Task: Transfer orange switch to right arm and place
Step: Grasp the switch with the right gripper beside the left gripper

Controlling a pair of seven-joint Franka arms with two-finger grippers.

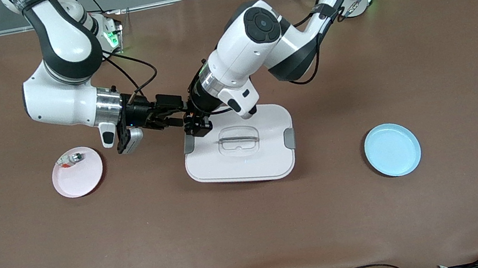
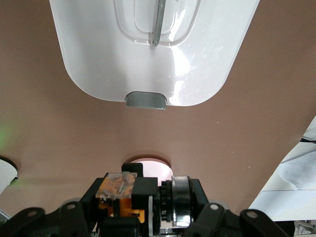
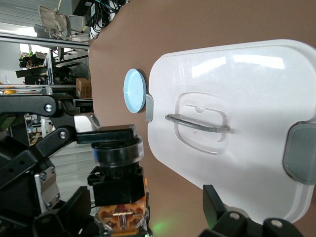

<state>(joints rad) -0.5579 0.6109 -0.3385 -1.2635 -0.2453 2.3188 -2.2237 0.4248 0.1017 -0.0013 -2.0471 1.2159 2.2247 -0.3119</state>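
The orange switch [image 2: 143, 197] is a stubby black body with orange parts and a silvery ring. My left gripper [image 1: 193, 122] is shut on it and holds it in the air over the brown table, beside the corner of the white lid [image 1: 242, 153]. My right gripper [image 1: 174, 118] meets it from the right arm's end of the table. In the right wrist view the switch [image 3: 118, 185] sits between my right gripper's [image 3: 148, 210] open fingers, close to one finger [image 3: 79, 210] and apart from the other. In the front view the switch is hidden between the two grippers.
A pink plate [image 1: 79, 177] toward the right arm's end of the table holds a small silver-and-white part [image 1: 70, 158]. A blue plate [image 1: 392, 149] lies toward the left arm's end. The white lid has a grey handle [image 1: 238, 139] and grey clips.
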